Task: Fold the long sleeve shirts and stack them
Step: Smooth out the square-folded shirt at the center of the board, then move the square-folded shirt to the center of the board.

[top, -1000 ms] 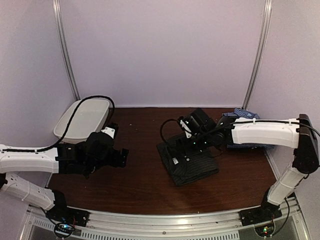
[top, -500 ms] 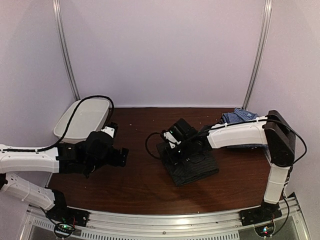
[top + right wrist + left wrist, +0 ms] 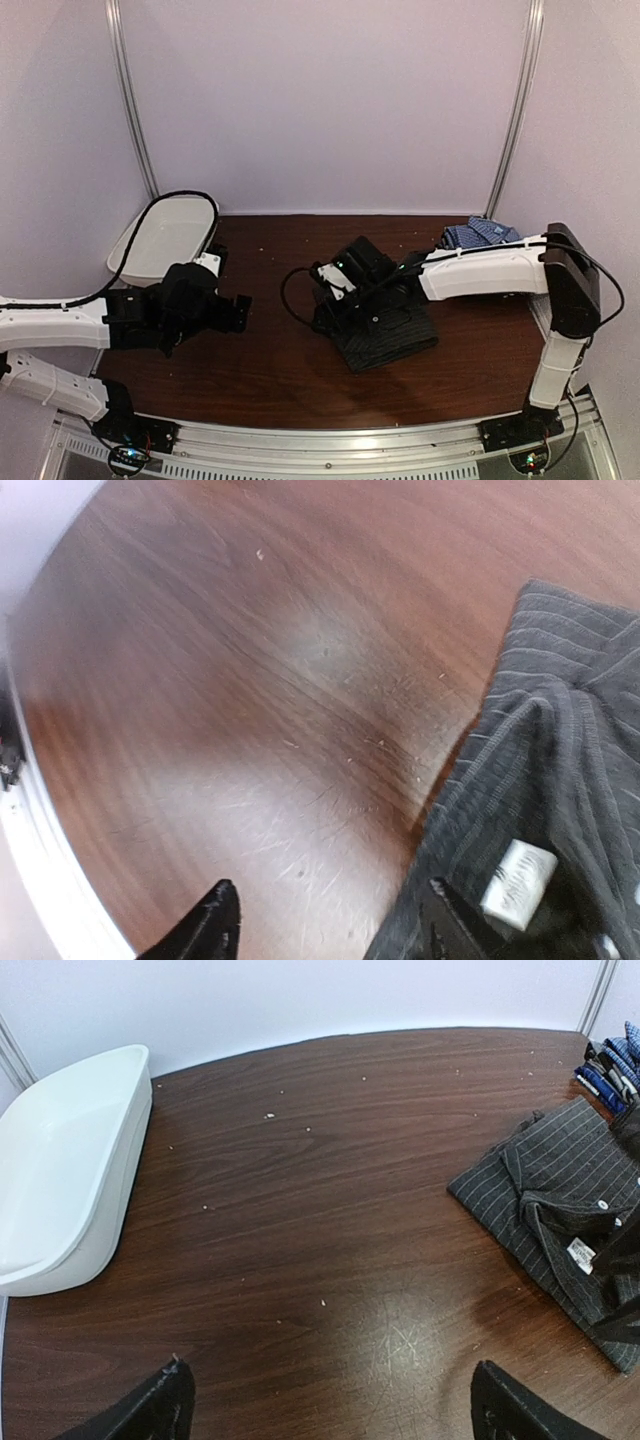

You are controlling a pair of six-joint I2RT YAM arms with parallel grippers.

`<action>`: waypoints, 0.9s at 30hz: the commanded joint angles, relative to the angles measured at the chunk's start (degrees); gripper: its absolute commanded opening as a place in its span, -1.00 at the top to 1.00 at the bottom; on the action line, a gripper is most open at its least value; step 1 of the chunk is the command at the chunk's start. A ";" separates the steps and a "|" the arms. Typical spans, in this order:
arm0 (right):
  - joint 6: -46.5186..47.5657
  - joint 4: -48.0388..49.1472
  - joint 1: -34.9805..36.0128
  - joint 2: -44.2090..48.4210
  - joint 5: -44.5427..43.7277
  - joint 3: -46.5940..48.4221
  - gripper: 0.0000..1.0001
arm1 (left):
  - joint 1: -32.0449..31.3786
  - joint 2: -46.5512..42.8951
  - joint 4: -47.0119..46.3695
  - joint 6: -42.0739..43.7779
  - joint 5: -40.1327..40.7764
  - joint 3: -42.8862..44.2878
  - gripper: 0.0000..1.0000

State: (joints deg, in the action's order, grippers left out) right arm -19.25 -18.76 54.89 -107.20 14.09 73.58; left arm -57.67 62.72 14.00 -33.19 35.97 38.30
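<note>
Black fingertips [image 3: 215,925] of the right end effector [image 3: 325,935] are standing apart, one hanging over bare wood and the other sitting right at the edge of the black pinstriped shirt [image 3: 560,770]. Nothing is being clamped between them. That shirt is lying folded into a rough rectangle in the middle of the counter [image 3: 200,680], partly under this end effector and off to one side of it. Its white neck label [image 3: 515,883] is showing close beside the fingertip on the shirt's side. Whether that fingertip is pressing on the cloth or only hovering over it, I cannot tell. In the top view the right arm is spanning the counter from the right, and its wrist is covering the shirt's far-left part.

The left end effector [image 3: 330,1420] is hanging with its fingers spread wide over bare wood, holding nothing. The black shirt is lying well apart from it, off to its right and further out.

The blue-and-white checked shirt [image 3: 478,235] is lying bunched at the far right of the counter near the back wall. It is sitting beyond the black shirt's far corner, behind the right arm and apart from both end effectors. A white plastic tub [image 3: 60,1180] is sitting at the far left corner, ahead and to the left of the left end effector.
</note>
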 commanded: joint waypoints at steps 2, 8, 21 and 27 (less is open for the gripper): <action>-0.16 -1.00 -1.36 13.38 -5.01 -4.55 -0.34 | 0.56 -1.50 -1.18 -0.48 0.81 -0.77 -0.95; -1.95 -4.37 -8.34 18.64 -12.38 -8.82 -0.37 | 0.62 -0.76 -1.88 -0.10 -0.17 -0.35 -0.95; -4.80 3.66 -19.84 16.15 -8.55 -22.32 -0.49 | 0.63 1.06 -3.83 0.27 -1.84 -0.45 -0.95; -9.26 10.06 -19.63 17.69 -2.39 -30.32 -0.51 | 0.67 3.19 -4.98 0.86 -2.56 -0.12 -0.95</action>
State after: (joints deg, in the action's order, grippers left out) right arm -24.51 -14.63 35.31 -90.78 6.66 47.75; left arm -57.41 64.62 12.45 -33.10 34.20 38.24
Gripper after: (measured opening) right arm 0.757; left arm 0.976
